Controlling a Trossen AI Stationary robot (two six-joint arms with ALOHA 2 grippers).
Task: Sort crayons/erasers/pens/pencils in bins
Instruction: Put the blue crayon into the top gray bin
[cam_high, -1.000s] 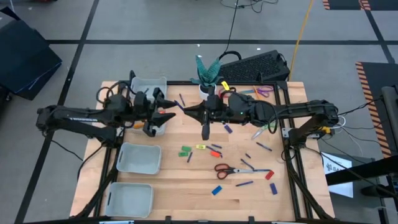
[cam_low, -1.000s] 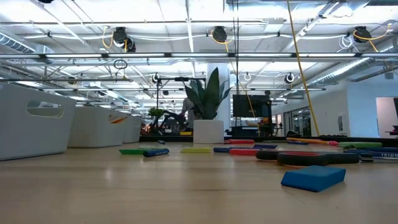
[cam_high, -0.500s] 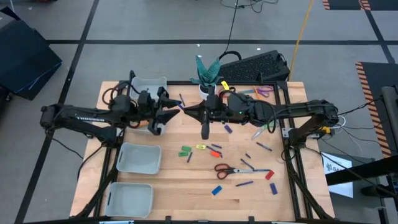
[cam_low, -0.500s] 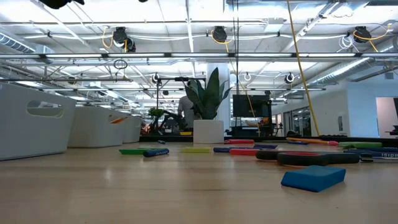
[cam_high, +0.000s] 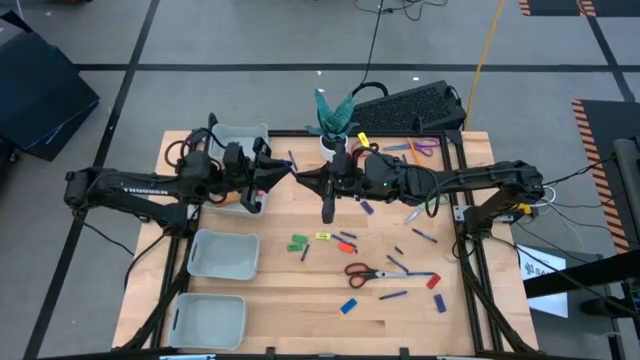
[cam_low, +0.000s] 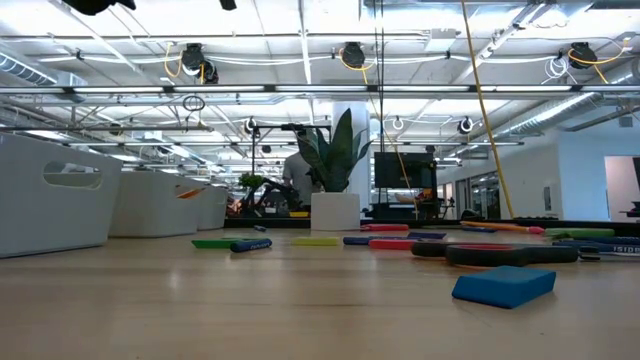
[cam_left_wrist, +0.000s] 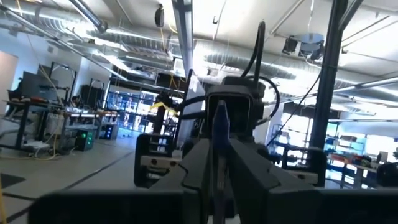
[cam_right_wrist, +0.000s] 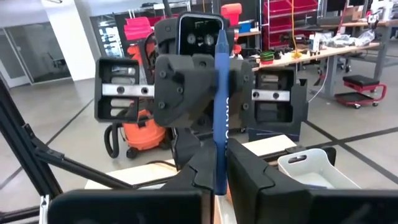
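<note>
**Two pincers meet nose to nose over the counter, both pinching one blue pen**

Seen from above, both arms reach in from the sides and meet tip to tip over the far middle of the wooden counter (cam_high: 300, 300), just in front of the white plant pot (cam_high: 331, 140). In the right wrist view, the right pincer (cam_right_wrist: 220, 163) has its fingers pressed against a blue pen (cam_right_wrist: 220, 106) that stands upright between them. Directly facing it is the left pincer (cam_high: 283, 176), whose dark fingers also close around the upper part of the same pen. The left wrist view agrees: a thin blue stick rises from between its own fingers, with the other arm's head right behind it, though the dim light there makes the exact contact hard to judge.

The other items lie below on the counter. A green eraser (cam_high: 297, 241), a yellow eraser (cam_high: 323, 236) and a red one (cam_high: 346, 245) sit near the middle. Scissors (cam_high: 362, 272) with red handles lie nearer the front, with a blue eraser (cam_high: 348, 306) in front of them. Several loose pens (cam_high: 424, 236) are scattered to the right.

Three bins (cam_high: 224, 254) show along the left side: one at the far edge, partly under the left arm, one midway and one at the near corner.
</note>
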